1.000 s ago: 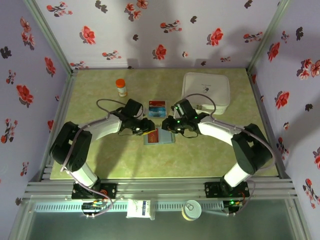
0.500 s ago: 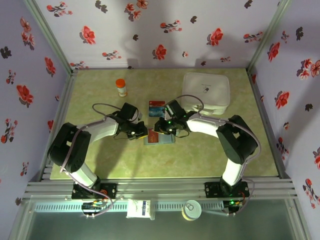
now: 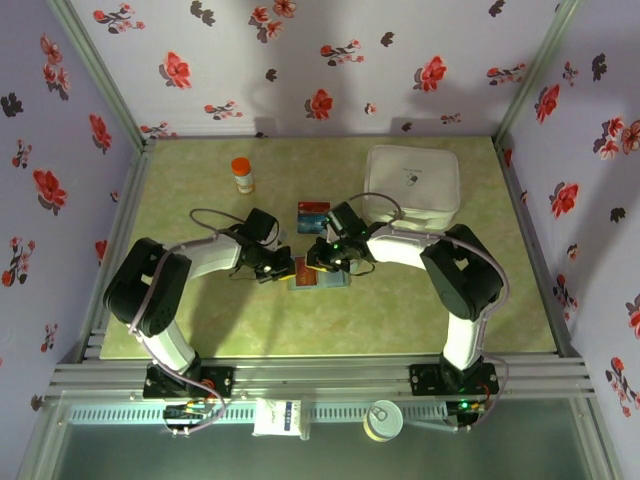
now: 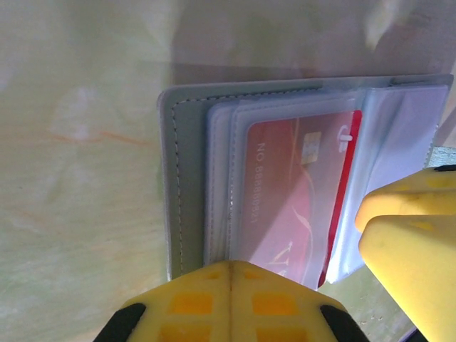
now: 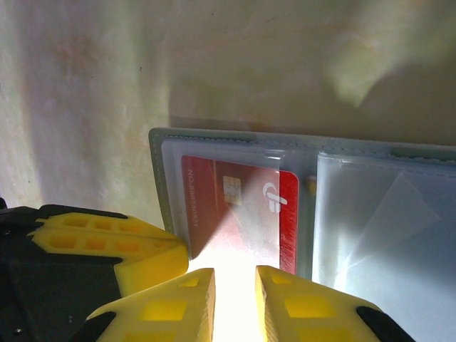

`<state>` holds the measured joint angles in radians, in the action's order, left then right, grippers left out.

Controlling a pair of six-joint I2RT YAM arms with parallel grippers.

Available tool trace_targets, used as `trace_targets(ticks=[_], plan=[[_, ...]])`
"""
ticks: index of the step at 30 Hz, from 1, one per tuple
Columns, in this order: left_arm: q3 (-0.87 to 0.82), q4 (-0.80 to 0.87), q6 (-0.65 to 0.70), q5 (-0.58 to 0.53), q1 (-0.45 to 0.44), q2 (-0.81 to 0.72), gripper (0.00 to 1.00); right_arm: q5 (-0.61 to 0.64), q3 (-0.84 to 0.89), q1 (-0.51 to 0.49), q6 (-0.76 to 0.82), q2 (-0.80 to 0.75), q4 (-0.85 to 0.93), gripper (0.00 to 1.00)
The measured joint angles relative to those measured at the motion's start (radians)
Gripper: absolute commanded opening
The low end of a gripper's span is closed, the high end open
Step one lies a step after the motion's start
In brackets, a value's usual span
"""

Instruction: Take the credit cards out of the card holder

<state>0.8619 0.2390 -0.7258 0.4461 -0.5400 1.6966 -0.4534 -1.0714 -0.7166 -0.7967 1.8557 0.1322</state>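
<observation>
The grey-blue card holder [image 5: 158, 185] lies open on the desk [image 3: 400, 310], a red credit card [image 4: 299, 192] in its clear sleeve. The jaws of the left gripper [image 4: 231, 269] are pressed together at the card's edge. Those of the right gripper [image 5: 235, 274] stand slightly apart, the card just ahead of the gap.

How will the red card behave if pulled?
Red card looks thin and flat, probably stiff and light. Under a glossy clear sleeve, it may slide easily. The card holder looks thin too, so may drag along.
</observation>
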Motion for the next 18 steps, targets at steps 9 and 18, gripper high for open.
trace_targets(ticks=[9,18], plan=[[0.0,0.0,0.0,0.002,0.002,0.002,0.01,-0.006,-0.007,0.0,0.0,0.025,0.0,0.26],[0.0,0.0,0.0,0.002,0.002,0.002,0.01,-0.055,-0.01,-0.001,-0.009,0.05,-0.033,0.22]])
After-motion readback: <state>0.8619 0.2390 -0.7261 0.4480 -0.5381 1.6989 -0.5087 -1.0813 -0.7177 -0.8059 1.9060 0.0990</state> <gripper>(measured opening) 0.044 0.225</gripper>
